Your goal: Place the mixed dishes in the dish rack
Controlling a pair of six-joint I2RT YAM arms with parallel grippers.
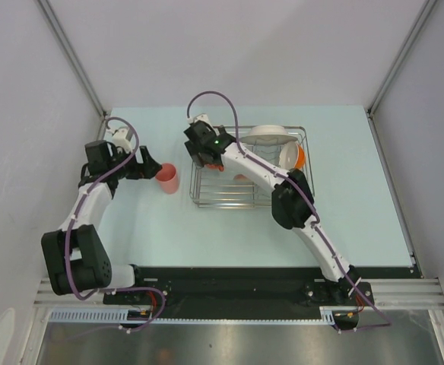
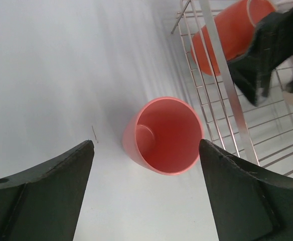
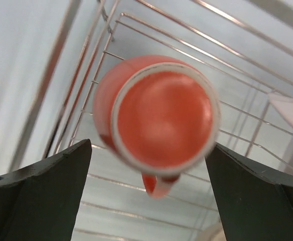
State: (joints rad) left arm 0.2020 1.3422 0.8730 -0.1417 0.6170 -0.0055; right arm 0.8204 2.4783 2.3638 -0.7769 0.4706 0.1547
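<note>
Desk cup (image 2: 162, 135), centre of left wrist view: prob. light, stiff, slick; grip across wall nr rim. L hand (image 2: 145, 144) spread wide, empty; R hand (image 3: 147, 145) spread over racked cup (image 3: 161, 113).

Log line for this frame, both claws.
left claw open, facing table cup | right claw open, over rack cup | table cup not yet loaded

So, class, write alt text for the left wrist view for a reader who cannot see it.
An orange cup stands on the table, framed by the open left gripper. Beside it, the dish rack holds a second orange cup.
</note>
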